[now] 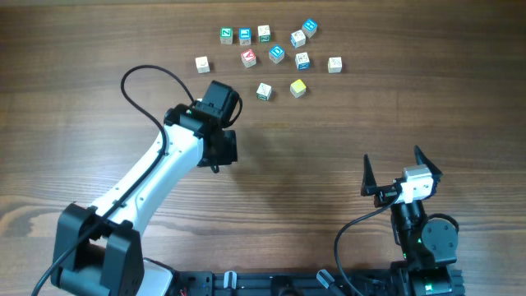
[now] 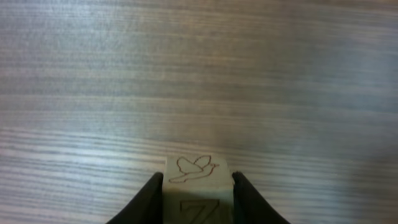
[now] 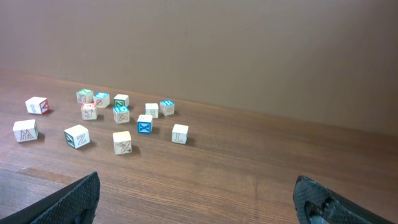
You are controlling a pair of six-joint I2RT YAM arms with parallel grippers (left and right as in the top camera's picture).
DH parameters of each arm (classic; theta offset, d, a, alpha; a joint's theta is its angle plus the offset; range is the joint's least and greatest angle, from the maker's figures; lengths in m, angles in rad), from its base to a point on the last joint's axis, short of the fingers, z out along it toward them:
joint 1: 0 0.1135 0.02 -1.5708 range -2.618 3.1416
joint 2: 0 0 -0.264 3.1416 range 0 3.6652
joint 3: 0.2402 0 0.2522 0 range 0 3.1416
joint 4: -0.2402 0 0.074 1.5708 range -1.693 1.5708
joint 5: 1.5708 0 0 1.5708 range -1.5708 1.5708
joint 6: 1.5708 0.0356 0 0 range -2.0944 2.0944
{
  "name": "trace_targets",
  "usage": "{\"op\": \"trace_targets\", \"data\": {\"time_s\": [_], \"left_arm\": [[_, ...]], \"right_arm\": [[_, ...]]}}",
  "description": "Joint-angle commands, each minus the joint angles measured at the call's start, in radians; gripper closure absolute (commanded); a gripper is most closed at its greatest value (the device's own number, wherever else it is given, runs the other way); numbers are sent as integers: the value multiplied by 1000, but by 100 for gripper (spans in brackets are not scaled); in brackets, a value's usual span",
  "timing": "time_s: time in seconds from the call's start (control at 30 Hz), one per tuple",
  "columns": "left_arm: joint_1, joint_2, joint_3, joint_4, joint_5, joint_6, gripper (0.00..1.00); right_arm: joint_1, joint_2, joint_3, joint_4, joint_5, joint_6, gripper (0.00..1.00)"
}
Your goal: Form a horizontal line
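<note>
a brown wood-grain table (image 1: 99, 49) carries small wooden letter cubes (image 1: 277, 54) scattered near its far edge; three stand side by side in a short row (image 1: 245, 35).

The desk (image 1: 411, 115) is showing streaky brown wood grain. The pale cube (image 2: 198, 173) in the black left claw (image 2: 198, 186) is wearing a thin brown bird outline; one far cube (image 1: 298, 87) is glowing yellow.

We see scattered cubes (image 1: 271, 53) crowding far centre; left gripper (image 2: 198, 198) with held cube (image 2: 198, 177) blocks left-centre; table (image 1: 329, 164) open centre-right.
</note>
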Motion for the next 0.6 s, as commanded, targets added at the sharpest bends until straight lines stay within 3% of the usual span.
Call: {"op": "trace_targets", "data": {"time_s": [0.0, 0.37, 0.57], "left_arm": [[3, 2, -80, 80, -51, -15, 71], [3, 6, -200, 249, -51, -16, 71], [3, 6, -203, 259, -55, -15, 70]], "right_arm": [[-4, -4, -1, 2, -13, -5, 0], [-4, -4, -1, 2, -13, -5, 0], [-4, -4, -1, 2, -13, -5, 0]]}}
